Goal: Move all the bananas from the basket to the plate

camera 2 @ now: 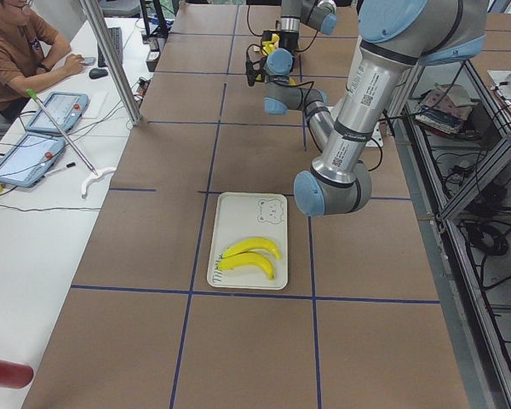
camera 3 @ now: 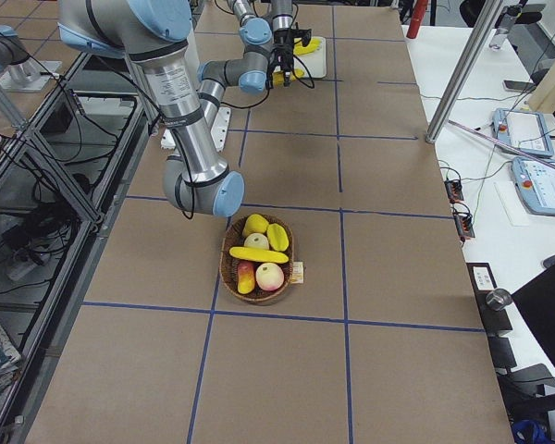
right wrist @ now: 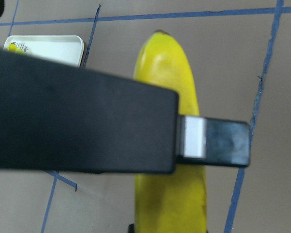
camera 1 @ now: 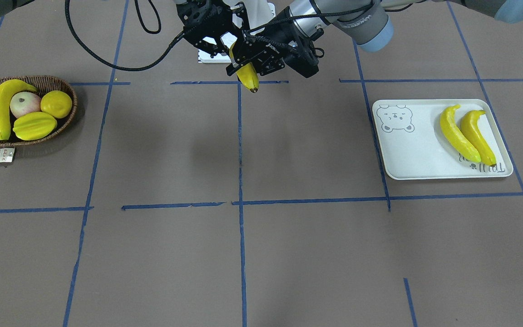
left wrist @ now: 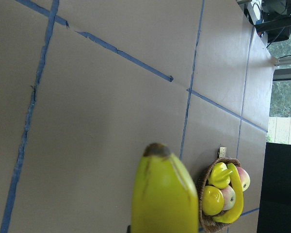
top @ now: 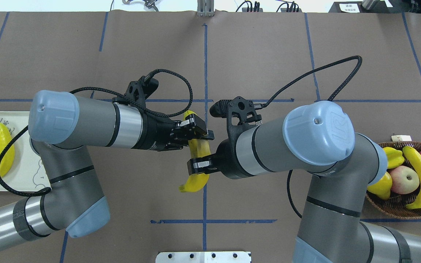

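Above the middle of the table (camera 1: 288,254), the fingers of your left gripper (top: 199,131) and of your right gripper (top: 200,166) both clamped one banana (top: 196,180), clear of the surface. Two bananas (camera 1: 459,134) lay side by side on the plate (camera 1: 407,150); a fourth banana (camera 1: 0,109) rested in the basket (camera 1: 68,118) among other fruit (camera 1: 34,126).

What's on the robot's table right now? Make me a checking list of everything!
Surface: brown table marked with blue tape lines.
Job's things: two bananas lie on the plate; a basket banana lies in the basket; a held banana is in the air mid-table.
Clutter: apples, starfruit and lemon-like fruit in the basket; paper tag beside it.
Grippers: left gripper shut on the held banana; right gripper at the same banana, grip unclear.
Cables: black cables loop above both wrists.
Surroundings: operator seated at a side desk with tablets.
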Controlling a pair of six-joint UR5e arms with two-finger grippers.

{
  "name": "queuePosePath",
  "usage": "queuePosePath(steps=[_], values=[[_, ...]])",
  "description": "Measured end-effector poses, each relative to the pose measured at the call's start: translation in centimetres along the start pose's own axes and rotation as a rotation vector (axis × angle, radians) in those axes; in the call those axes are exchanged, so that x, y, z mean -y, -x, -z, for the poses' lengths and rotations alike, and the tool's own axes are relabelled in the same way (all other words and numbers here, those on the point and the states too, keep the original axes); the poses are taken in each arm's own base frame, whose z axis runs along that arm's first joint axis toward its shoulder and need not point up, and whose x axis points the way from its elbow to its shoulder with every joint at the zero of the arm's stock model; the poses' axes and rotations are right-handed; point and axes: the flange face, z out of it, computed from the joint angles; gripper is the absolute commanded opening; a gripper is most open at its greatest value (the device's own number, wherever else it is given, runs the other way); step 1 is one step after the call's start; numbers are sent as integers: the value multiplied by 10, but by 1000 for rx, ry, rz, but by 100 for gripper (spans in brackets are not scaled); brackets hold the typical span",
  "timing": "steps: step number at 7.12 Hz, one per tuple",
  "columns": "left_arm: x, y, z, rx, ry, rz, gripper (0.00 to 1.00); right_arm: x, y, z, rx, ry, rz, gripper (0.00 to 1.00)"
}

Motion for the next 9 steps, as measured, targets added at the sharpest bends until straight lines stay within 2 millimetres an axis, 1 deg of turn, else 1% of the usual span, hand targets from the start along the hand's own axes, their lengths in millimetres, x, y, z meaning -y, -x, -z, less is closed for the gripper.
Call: queuePosePath(steps=[3,4,5,6,7,8,9], values=[[1,1,0,5,-2,4,0,-1,-1,4,2,-5,-21,100],[3,4,-3,32,-9,15,0,-1,-1,7,6,-8,-31,100],[11,10,-7,98,-30,37,0,-1,0,14,14,-13,-33,100],[26,19,-8,200,-66,57,0,-1,-1,22,17,-21,-35,100],[44,31,-1,319,-102,50,0,0,-9,30,10,-33,-40,100],[59,49,17,446,-126,18,0,1,-20,35,-6,-48,-48,100],[70,71,39,565,-133,-28,0,4,-31,38,-24,-63,-56,100]])
